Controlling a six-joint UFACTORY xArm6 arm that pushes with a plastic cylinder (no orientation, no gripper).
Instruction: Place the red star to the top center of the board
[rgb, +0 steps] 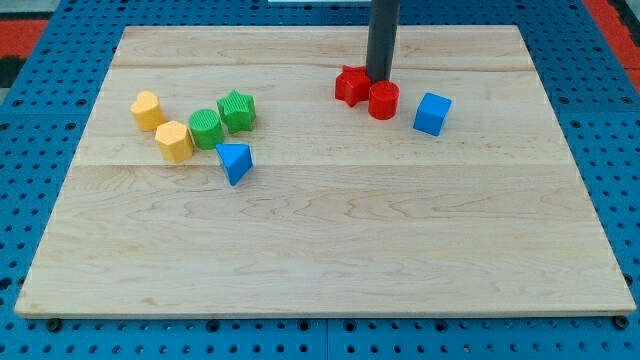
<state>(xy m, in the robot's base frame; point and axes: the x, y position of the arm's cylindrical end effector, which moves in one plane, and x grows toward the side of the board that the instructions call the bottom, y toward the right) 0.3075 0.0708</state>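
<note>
no writing shows anywhere. my tip (379, 79), a bare rod without fingers, holds nothing; the red star (351, 85) touches its left, the red cylinder (383, 101) just below, on the tabletop (330, 230).

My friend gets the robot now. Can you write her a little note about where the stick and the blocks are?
My tip sits at the view's top, just behind the red star and the red cylinder, right against both as far as I can tell.
The red star is already near the top center of the board, a bit to the view's right of the middle.
The blue cube is to the view's right of them.
Left to do: maybe a small nudge to the view's left and up, without dragging the cylinder along.
</note>
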